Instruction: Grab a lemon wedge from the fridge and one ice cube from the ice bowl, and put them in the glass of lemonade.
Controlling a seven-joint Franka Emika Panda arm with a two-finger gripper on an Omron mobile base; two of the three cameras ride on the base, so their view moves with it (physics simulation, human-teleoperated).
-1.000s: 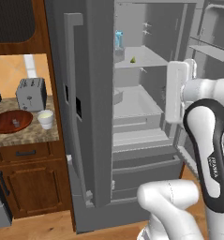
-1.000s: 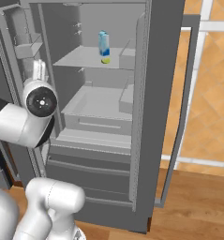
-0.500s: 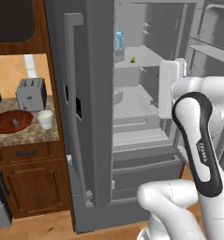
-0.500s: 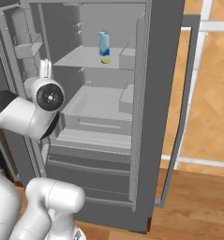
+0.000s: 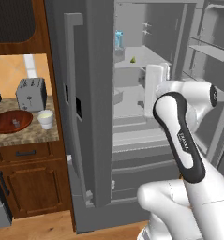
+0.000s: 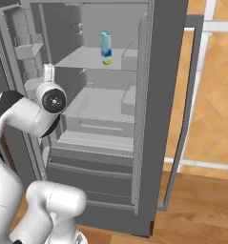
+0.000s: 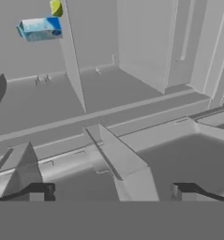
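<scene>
Pincer [image 7: 111,191] now spread, arm raised.

The fridge [image 5: 92,117] runs past the top edge in both base views. The lemon wedge [image 5: 133,59] is too small to show its shape in the base views. The ice cube [image 5: 15,122] in the bowl [image 5: 5,125] is a faint speck.

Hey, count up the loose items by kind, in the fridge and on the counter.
Carton: 1
Lemon wedge: 1
Toaster: 1
Bowl: 1
Ice cube: 1
Glass: 1
Total: 6
</scene>
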